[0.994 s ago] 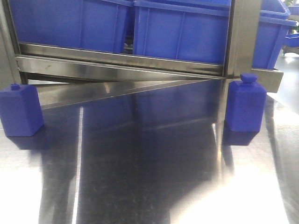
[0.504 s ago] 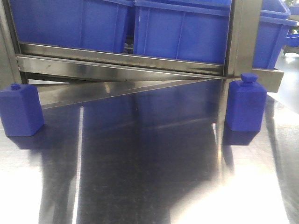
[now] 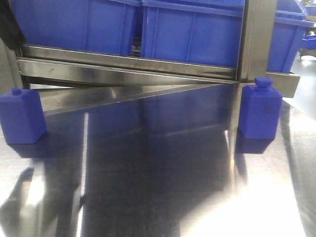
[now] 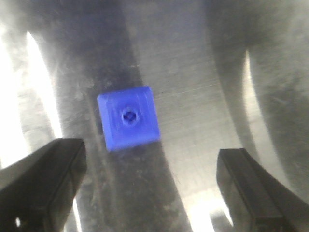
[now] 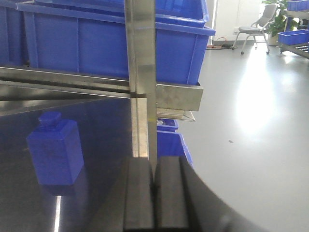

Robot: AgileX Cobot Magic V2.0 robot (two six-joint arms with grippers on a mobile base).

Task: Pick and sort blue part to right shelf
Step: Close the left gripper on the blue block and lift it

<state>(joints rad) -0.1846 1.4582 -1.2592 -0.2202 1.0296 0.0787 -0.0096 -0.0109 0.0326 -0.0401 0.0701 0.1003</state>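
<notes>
Plastic blue part [image 4: 128, 117] looks light, rigid, kinda slick, so grab its flat sides. Left gripper [image 4: 150, 162] gapes wide above it, empty; right gripper [image 5: 154, 193] pinched closed, empty.

Capped left blue part [image 3: 22, 117] upright, right blue part [image 3: 260, 112] upright — both just before the shelf [image 3: 148, 69]

The front view's top edge crops the blue bins [image 3: 187, 37].

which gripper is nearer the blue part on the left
Left. The left gripper hangs open right above the left blue part; the right gripper sits shut near the other blue part.
</notes>
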